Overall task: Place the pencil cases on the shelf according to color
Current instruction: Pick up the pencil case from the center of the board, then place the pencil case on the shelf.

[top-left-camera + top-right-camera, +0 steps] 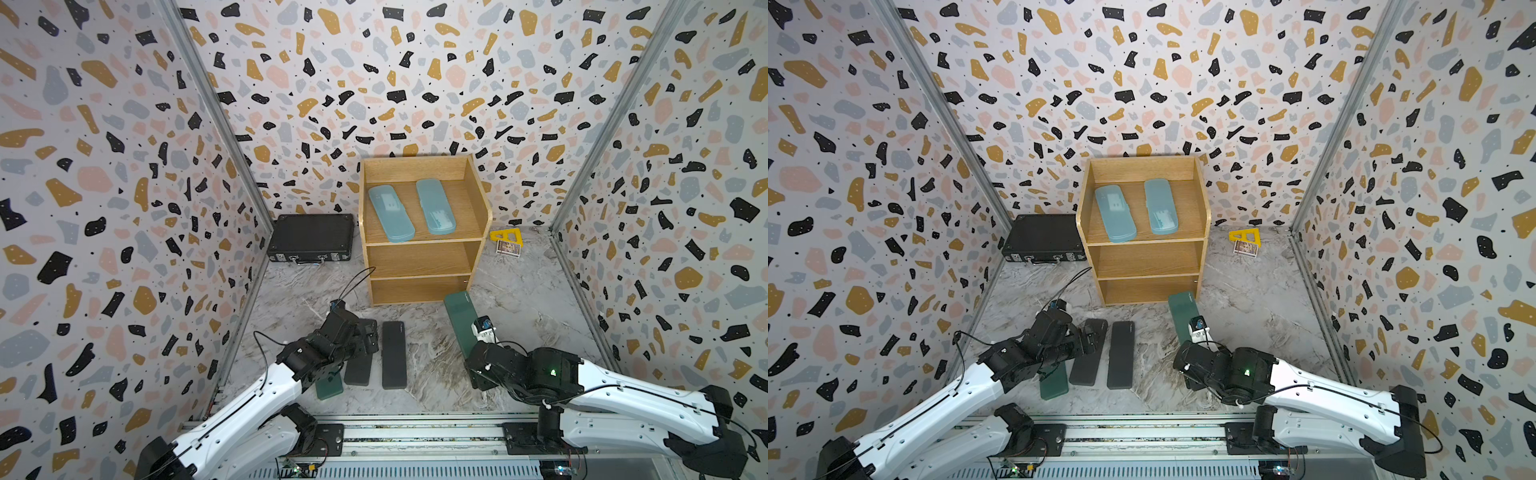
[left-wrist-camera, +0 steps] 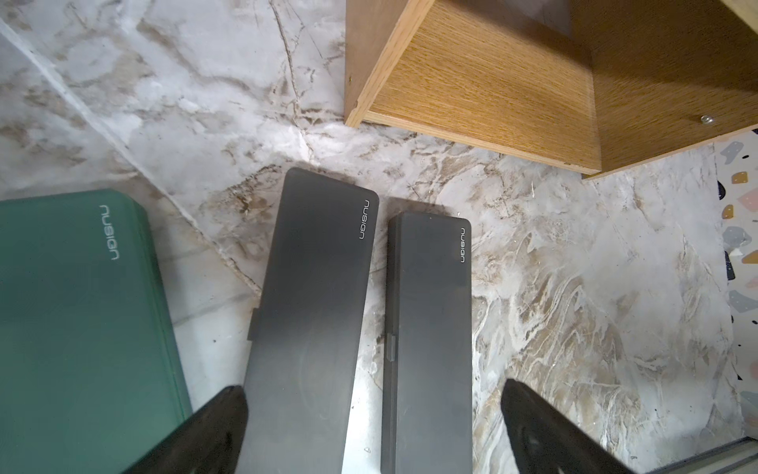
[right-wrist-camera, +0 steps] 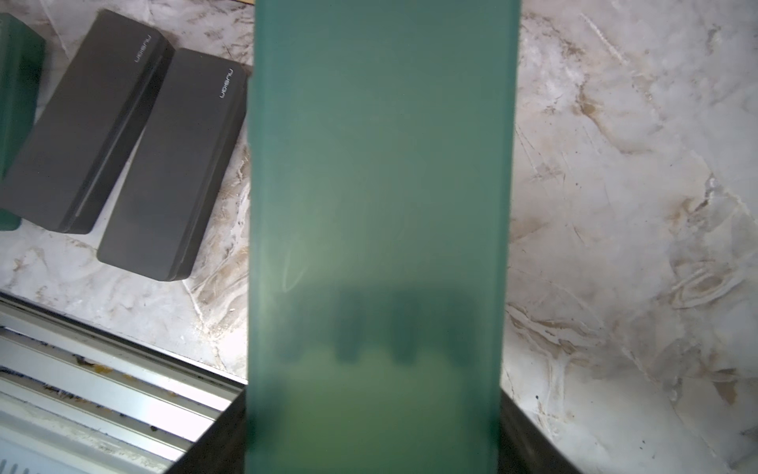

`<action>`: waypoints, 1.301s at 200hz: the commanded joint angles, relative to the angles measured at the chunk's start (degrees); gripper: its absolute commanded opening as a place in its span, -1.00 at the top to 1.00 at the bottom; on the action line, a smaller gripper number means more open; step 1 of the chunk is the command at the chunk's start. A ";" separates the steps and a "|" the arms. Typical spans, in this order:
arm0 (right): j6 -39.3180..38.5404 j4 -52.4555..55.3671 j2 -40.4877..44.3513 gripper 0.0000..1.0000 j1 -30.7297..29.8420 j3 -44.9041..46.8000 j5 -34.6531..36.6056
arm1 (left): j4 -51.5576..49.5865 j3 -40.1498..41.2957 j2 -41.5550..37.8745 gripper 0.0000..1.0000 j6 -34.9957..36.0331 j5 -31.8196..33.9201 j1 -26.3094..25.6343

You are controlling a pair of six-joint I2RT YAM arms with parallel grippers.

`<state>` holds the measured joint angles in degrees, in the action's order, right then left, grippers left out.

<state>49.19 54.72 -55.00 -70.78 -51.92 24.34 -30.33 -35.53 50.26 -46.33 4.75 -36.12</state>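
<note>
Rail: nearest you, the ribbed aluminium rail (image 1: 415,432) carries both arm bases, well in front of the light oak three-tier wooden shelf (image 1: 419,259).
Right pincer: the right pincer (image 3: 371,398) is clenched across the short width of a dark green flat plastic case (image 3: 381,184), one black finger against each long edge.
Why held so: the grip sits at the end far from the shelf, so the free end points at the shelf's front right corner. I judge you can slide it in end first.
Left pincer: the left pincer (image 2: 371,388) is released, spread wide and grasping nothing. It hangs above a matte black rectangular case (image 2: 311,320) and its black twin (image 2: 428,328), side by side in front of the shelf.
Caution: that spread takes in both black ones, so centre on one before you close.
Loose green: a second dark green case (image 2: 74,328) lies flat just beside the black pair.
Top tier: a translucent light-blue rounded case (image 1: 390,212) and a second light-blue case (image 1: 435,205) lie together, one colour per tier. The middle and bottom tiers are bare, presumably for green and black.
Writing: "nusign" in pale letters at one corner of both black cases and the loose green one. The mark on the held case is too small to read.
Leave alone: the black latched briefcase (image 1: 311,237) beside the shelf and the yellow triangular ruler (image 1: 505,235) on the shelf's other side.
</note>
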 commanded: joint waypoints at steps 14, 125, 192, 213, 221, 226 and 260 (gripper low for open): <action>-3.75 0.68 -1.60 0.35 2.09 -6.11 2.26 | 1.45 -1.13 -1.11 -0.99 -0.55 -0.01 -0.27; -16.60 -8.08 -17.19 0.31 19.76 -18.95 -9.23 | 1.00 0.18 -3.53 -0.99 -0.04 -0.20 -0.36; -18.17 -11.53 -25.90 0.32 24.52 -27.23 -10.15 | 2.53 1.21 -3.11 -0.99 0.51 0.19 -0.36; -18.42 -12.05 -27.74 0.31 26.06 -28.84 -11.06 | 3.38 1.51 -2.34 -0.99 0.53 -0.37 -0.40; -18.66 -12.24 -28.42 0.31 26.35 -29.30 -11.07 | 3.59 1.58 -2.04 -0.99 0.57 -0.45 -0.36; -18.84 -12.26 -28.91 0.31 26.55 -29.67 -11.13 | 3.61 1.54 -1.86 -0.99 0.62 -0.54 -0.36; -19.55 -12.22 -31.64 0.23 27.36 -31.78 -10.86 | 4.24 1.77 -1.16 -0.99 0.71 -0.75 -0.38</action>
<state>30.83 43.64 -86.24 -43.75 -80.51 13.06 -28.29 -34.41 48.84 -46.15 4.69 -36.18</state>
